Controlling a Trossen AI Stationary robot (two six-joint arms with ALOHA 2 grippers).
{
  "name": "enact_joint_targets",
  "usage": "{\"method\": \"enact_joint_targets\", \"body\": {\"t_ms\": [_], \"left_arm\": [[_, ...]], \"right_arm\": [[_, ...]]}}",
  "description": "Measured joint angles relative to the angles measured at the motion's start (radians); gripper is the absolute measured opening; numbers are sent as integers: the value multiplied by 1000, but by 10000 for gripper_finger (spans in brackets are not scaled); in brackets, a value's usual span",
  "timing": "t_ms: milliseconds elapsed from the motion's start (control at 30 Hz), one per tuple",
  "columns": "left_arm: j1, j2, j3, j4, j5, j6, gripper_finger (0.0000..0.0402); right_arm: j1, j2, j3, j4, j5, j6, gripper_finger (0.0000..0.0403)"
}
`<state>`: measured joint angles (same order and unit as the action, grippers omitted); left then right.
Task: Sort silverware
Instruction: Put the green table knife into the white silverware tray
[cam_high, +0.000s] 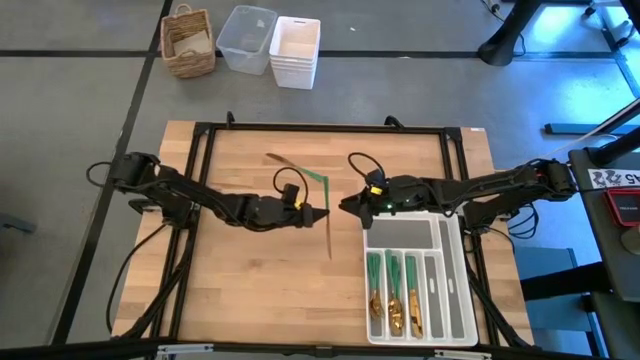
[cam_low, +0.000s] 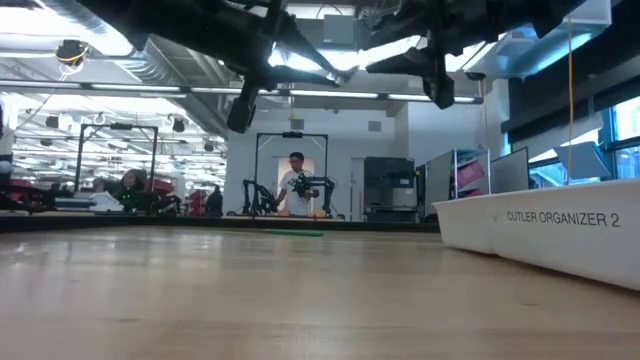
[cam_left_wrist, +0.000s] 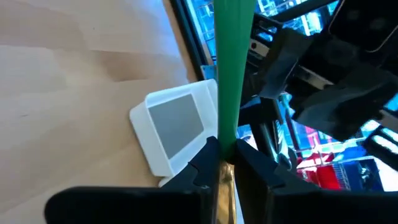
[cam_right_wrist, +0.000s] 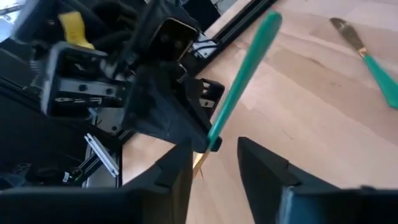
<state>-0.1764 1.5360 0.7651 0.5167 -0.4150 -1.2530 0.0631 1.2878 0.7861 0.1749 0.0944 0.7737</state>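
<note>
My left gripper hovers over the table's middle, shut on a piece of silverware with a green handle. My right gripper is open and faces it from the right, close by; in the right wrist view its fingers stand either side of the held piece without touching it. A second green-handled piece lies flat on the wood toward the far edge. Several more pieces lie in the white tray. My left gripper pinches the piece between its two fingers where the green handle meets the gold metal. The fingers come level from the table's left and lie across it. The piece is lifted clear; its handle sticks out toward the far edge, and its gold end toward the near edge.
The white cutlery tray sits at the table's near right, below the right arm; it reads "CUTLER ORGANIZER 2" in the low view. A black frame borders the table. A wicker basket and two bins stand beyond the far edge. A person stands far off.
</note>
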Motion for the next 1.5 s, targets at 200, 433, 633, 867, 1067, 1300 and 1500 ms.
{"method": "enact_joint_targets", "body": {"t_ms": [200,433,633,867,1067,1300,1500], "left_arm": [[0,59,68,4,0,9,29],[0,97,114,-1,2,24,31],[0,112,136,-7,4,24,28],[0,112,141,2,10,23,31],[0,112,141,3,12,22,31],[0,113,140,2,12,23,29],[-1,113,140,-13,16,23,32]], "right_arm": [[2,11,1,-2,4,34,147],[2,19,0,7,28,34,146],[2,19,0,8,49,34,145],[2,19,0,8,79,31,145],[2,19,0,11,106,31,145],[2,101,0,142,55,33,145],[2,148,0,190,9,56,142]]}}
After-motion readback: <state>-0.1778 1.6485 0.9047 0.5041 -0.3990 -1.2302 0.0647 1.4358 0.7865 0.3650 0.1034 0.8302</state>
